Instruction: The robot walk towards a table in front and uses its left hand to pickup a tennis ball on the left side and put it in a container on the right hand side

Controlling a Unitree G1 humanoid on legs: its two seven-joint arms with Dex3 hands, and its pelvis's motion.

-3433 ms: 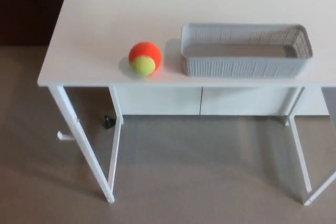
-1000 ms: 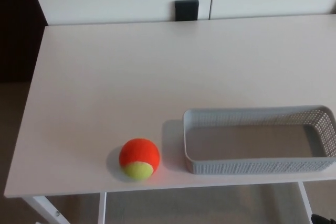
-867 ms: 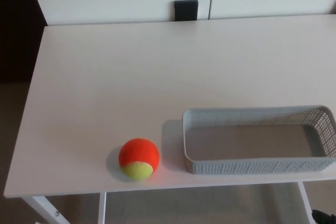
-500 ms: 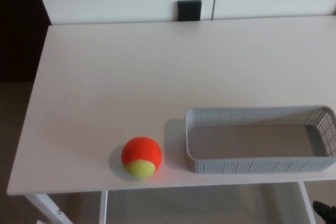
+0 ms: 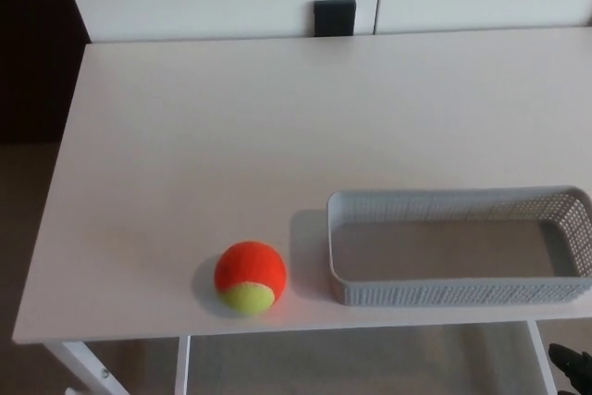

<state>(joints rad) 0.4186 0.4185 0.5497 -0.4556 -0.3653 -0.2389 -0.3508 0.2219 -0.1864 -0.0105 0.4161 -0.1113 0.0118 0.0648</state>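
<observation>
An orange-and-yellow ball (image 5: 250, 277) sits near the front edge of a white table (image 5: 231, 117), just left of a grey mesh basket (image 5: 453, 292).

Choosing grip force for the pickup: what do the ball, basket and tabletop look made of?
Ball: matte fuzzy felt, orange and yellow-green, probably over rubber. Basket: grey moulded plastic, judging by its perforated lattice walls. Tabletop: smooth matte white, probably laminate; unsure.
</observation>
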